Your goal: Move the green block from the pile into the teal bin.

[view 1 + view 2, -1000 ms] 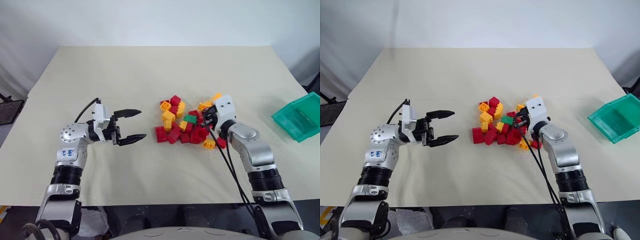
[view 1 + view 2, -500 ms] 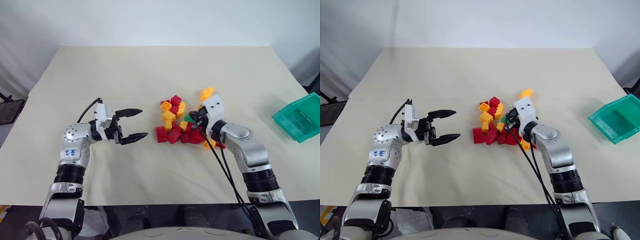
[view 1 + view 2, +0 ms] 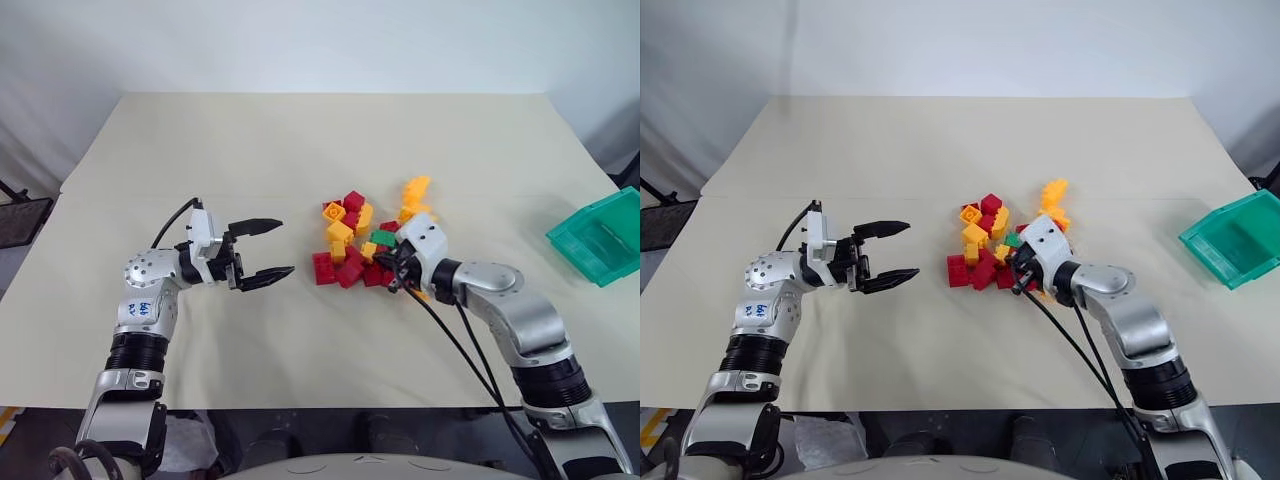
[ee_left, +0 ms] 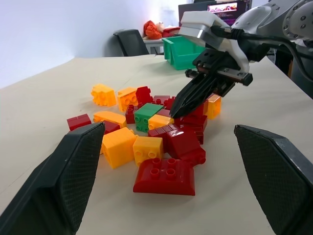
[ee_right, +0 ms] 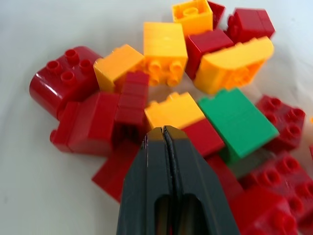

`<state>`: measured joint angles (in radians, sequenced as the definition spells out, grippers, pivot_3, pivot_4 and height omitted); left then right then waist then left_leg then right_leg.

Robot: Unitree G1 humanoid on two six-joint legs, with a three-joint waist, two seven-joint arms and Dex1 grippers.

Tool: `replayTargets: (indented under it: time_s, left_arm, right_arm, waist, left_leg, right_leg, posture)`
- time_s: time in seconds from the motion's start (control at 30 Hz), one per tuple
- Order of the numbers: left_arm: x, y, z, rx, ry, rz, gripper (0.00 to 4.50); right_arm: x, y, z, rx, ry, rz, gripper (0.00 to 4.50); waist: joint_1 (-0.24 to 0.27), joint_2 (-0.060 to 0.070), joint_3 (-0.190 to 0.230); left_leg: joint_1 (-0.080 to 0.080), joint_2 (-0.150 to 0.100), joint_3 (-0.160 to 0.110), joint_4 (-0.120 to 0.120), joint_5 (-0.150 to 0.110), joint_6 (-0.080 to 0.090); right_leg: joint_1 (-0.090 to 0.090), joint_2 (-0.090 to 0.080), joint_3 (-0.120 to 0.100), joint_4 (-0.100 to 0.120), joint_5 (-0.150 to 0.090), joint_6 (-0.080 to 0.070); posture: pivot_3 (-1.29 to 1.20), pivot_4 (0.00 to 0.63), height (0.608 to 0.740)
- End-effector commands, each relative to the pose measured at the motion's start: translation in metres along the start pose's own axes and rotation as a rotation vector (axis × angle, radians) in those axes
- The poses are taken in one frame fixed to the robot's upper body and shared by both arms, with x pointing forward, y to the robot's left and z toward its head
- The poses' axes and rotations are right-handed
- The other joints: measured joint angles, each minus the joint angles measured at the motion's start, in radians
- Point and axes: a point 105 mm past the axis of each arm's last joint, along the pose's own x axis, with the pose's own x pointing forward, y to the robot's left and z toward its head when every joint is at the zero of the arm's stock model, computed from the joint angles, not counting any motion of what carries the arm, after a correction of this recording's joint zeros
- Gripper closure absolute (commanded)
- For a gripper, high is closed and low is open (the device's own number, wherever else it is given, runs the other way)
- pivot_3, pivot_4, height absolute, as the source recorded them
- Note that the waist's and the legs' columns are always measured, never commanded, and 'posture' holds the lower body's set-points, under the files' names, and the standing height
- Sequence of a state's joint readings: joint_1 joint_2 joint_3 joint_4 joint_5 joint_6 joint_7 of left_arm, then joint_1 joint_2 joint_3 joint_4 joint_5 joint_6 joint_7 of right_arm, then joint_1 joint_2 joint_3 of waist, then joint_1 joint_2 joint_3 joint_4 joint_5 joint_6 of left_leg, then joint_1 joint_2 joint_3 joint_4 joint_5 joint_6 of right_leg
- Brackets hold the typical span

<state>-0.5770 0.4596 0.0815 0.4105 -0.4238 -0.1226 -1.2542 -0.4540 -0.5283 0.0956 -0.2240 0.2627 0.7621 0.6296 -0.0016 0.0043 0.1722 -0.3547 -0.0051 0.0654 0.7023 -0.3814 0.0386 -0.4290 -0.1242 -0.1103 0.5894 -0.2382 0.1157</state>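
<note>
Pulling back toward the robot, the right gripper (image 5: 164,134) is now poking into the near side of the pile (image 3: 365,240), jaws pressed together and holding nothing; the green block (image 3: 383,238) is lying in the pile just beside its tip; the left gripper (image 3: 270,248) is hovering well left, jaws apart; the teal bin (image 3: 600,237) is sitting far right

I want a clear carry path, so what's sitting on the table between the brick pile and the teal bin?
Nothing: in the left eye view the table between the pile and the teal bin is bare.
</note>
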Motion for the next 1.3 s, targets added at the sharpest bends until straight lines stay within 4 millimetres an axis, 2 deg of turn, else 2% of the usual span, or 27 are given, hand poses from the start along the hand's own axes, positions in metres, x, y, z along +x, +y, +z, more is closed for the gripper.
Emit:
replayTargets:
  time_s: [0.03,0.1,0.17,0.3,0.43,0.53,0.7,0.77,0.87,1.0,1.07,1.17,1.23,1.3]
  left_arm:
    - [0.000,0.003,0.010,0.043,-0.019,0.002,0.00]
    - [0.000,0.003,0.010,0.039,-0.016,-0.005,0.00]
    - [-0.002,0.004,0.010,0.035,-0.011,-0.009,0.00]
    - [-0.006,0.004,0.009,0.029,-0.004,-0.013,0.00]
    - [-0.010,0.005,0.007,0.009,0.013,-0.025,0.00]
    - [-0.011,0.005,0.008,0.006,0.013,-0.032,0.00]
    - [-0.013,0.006,0.009,-0.005,0.017,-0.040,0.00]
    - [-0.014,0.006,0.009,-0.009,0.020,-0.042,0.00]
    - [-0.014,0.006,0.009,-0.011,0.021,-0.041,0.00]
    - [-0.014,0.007,0.010,-0.009,0.019,-0.034,0.00]
    - [-0.013,0.007,0.010,-0.009,0.016,-0.031,0.00]
    - [-0.010,0.005,0.009,-0.003,0.007,-0.025,0.00]
    - [-0.009,0.004,0.010,0.004,-0.005,-0.017,0.00]
    - [-0.008,0.003,0.010,0.008,-0.012,-0.013,0.00]
  right_arm:
    - [-0.022,-0.009,0.023,-0.035,-0.110,-0.016,4.46]
    - [-0.050,-0.012,0.017,-0.017,-0.077,0.054,4.11]
    - [-0.076,-0.023,0.018,-0.021,-0.101,0.054,3.61]
    - [-0.096,-0.031,0.014,-0.045,-0.112,0.038,2.32]
    - [-0.139,-0.042,0.000,-0.031,-0.068,0.012,0.94]
    - [-0.159,-0.047,-0.003,-0.027,-0.052,-0.030,0.02]
    - [-0.192,-0.051,-0.013,-0.021,0.001,-0.097,0.02]
    - [-0.200,-0.050,-0.015,-0.021,0.015,-0.109,0.02]
    - [-0.200,-0.047,-0.012,-0.030,0.012,-0.102,0.02]
    - [-0.179,-0.044,0.003,-0.074,-0.018,-0.070,0.02]
    - [-0.160,-0.045,0.015,-0.110,-0.029,-0.042,0.02]
    - [-0.121,-0.052,0.027,-0.177,0.016,-0.001,0.02]
    - [-0.094,-0.061,0.030,-0.202,0.074,0.012,0.02]
    - [-0.076,-0.069,0.037,-0.240,0.092,0.021,0.02]
  waist:
    - [0.000,0.000,0.000]
    - [0.006,0.000,0.000]
    - [0.018,0.000,0.000]
    - [0.022,0.000,0.001]
    - [0.029,0.000,0.001]
    - [0.029,-0.001,0.001]
    - [0.028,-0.001,0.001]
    - [0.029,-0.001,0.001]
    - [0.026,-0.001,0.001]
    - [0.020,-0.001,0.001]
    - [0.017,-0.001,0.001]
    - [0.009,-0.001,0.001]
    - [0.001,-0.001,0.001]
    - [0.001,-0.001,0.001]
  left_leg:
    - [0.000,0.000,0.000,0.000,0.000,0.000]
    - [0.000,0.000,0.000,0.000,0.000,0.000]
    - [-0.001,-0.001,-0.001,0.000,-0.001,0.001]
    - [-0.001,-0.001,0.001,0.000,-0.001,0.002]
    - [0.000,0.000,0.002,0.000,-0.001,0.002]
    - [-0.001,-0.001,0.002,0.001,-0.001,0.002]
    - [0.000,0.000,0.001,0.001,-0.001,0.002]
    - [0.000,-0.001,0.001,0.001,-0.001,0.002]
    - [0.000,-0.001,0.002,0.001,-0.001,0.002]
    - [0.002,0.000,0.002,0.001,-0.001,0.002]
    - [0.003,0.000,0.003,0.001,-0.001,0.002]
    - [0.002,-0.001,0.002,0.002,0.000,0.002]
    - [0.002,-0.001,0.002,0.002,0.000,0.002]
    - [0.001,-0.001,0.002,0.001,0.000,0.002]
  right_leg:
    - [0.000,0.000,0.000,0.000,0.000,0.000]
    - [0.000,0.000,0.000,0.000,0.000,0.000]
    - [0.000,0.000,-0.001,-0.001,0.000,0.000]
    - [0.001,0.000,-0.001,-0.003,0.001,0.002]
    - [0.001,0.000,-0.001,-0.002,0.001,0.002]
    - [0.001,0.000,0.000,-0.003,0.001,0.002]
    - [0.002,0.000,0.000,-0.003,0.002,0.003]
    - [0.002,0.000,0.000,-0.003,0.002,0.003]
    - [0.002,0.000,0.001,-0.003,0.002,0.003]
    - [0.002,0.000,0.003,-0.002,0.002,0.003]
    - [0.002,-0.001,0.003,-0.001,0.002,0.003]
    - [0.002,-0.004,0.003,0.000,0.002,0.003]
    - [0.001,-0.005,0.002,0.000,0.002,0.002]
    - [0.001,-0.005,0.002,0.000,0.002,0.002]
  posture:
    - [0.00,0.150,0.740]
    - [0.00,0.150,0.740]
    - [0.00,0.150,0.740]
    - [0.00,0.150,0.740]
    - [0.00,0.150,0.740]
    - [0.00,0.150,0.740]
    - [0.00,0.150,0.740]
    - [0.00,0.150,0.740]
    - [0.00,0.150,0.740]
    - [0.00,0.150,0.740]
    - [0.00,0.150,0.740]
    - [0.00,0.150,0.740]
    - [0.00,0.150,0.740]
    - [0.00,0.150,0.740]
